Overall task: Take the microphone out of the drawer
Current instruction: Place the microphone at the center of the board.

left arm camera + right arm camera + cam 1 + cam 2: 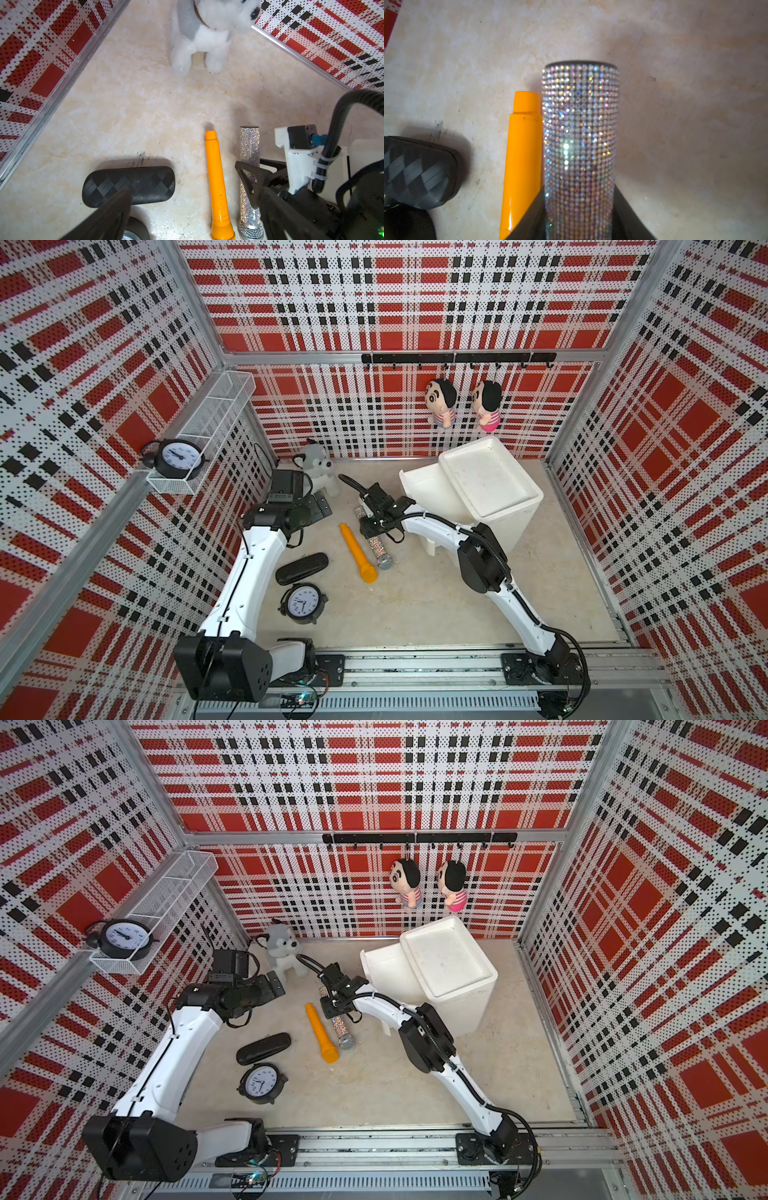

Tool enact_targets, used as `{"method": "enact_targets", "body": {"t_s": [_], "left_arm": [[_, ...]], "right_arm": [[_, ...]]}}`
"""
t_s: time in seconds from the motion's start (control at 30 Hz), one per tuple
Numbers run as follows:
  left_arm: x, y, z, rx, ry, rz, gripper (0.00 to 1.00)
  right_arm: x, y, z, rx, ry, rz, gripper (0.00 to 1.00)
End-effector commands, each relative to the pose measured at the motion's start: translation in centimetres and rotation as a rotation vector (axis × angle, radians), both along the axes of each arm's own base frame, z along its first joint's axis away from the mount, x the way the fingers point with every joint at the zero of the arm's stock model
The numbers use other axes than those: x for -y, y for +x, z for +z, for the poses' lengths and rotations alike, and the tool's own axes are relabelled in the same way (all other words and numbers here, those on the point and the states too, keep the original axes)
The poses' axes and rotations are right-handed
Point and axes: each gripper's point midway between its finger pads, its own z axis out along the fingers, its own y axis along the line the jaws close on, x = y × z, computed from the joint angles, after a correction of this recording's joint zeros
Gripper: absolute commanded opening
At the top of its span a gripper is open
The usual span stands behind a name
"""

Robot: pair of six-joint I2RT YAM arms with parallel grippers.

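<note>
Beige floor (415, 605): microphone (380, 553) lies head toward front rail (415, 668); right tool (578, 193) straddles its handle, grip unclear; left tool (320, 509) gapes.

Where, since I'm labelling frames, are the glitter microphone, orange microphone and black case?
glitter microphone (579, 135), right wrist view, middle of its handle
orange microphone (356, 551), a top view, middle of its handle
black case (135, 180), left wrist view, its top face

Centre of frame: silver, multicolour-glinting rhinestone microphone (580, 135) and plain orange microphone (523, 158). Lower left: black case (415, 172), diamond weave. Walls (415, 281): red-black-white plaid.
</note>
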Motion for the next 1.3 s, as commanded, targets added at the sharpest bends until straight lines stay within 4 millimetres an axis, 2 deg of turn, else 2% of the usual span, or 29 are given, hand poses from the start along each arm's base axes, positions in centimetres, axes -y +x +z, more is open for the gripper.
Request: {"method": "enact_targets", "body": {"t_s": [0.0,0.23,0.37,0.53,0.8,1.0,1.03,1.1,1.27], "left_arm": [[0.0,0.4,2.0,0.057,-0.011,-0.007,0.98],[-0.1,0.5,2.3,0.069,-0.017,-0.004,0.98],[-0.2,0.5,2.5,0.081,-0.021,-0.003,0.98],[-0.6,0.3,3.4,0.109,-0.026,0.007,0.98],[-1.3,-0.1,6.2,0.187,-0.031,0.030,0.98],[-1.5,-0.2,6.5,0.205,-0.037,0.035,0.98],[-1.4,-0.2,6.5,0.205,-0.040,0.032,0.98],[-1.3,-0.2,6.7,0.211,-0.044,0.028,0.98],[-1.2,-0.3,7.7,0.244,-0.043,0.015,0.98]], "right_arm": [[-0.6,-0.4,-1.0,0.013,-0.018,0.011,0.52],[-0.4,-0.7,-1.8,0.007,-0.041,0.020,0.63],[-0.7,-0.6,-0.6,0.029,-0.021,0.027,0.66],[-1.4,-0.3,2.0,0.067,0.021,0.050,0.73],[-3.0,-0.3,9.8,0.190,0.155,0.129,0.87],[-3.3,-0.3,16.3,0.295,0.232,0.165,0.95],[-3.2,-0.3,17.5,0.315,0.243,0.169,0.99],[-2.8,-0.2,19.9,0.363,0.256,0.169,1.00],[-0.6,0.9,24.3,0.464,0.245,0.144,1.00]]}}
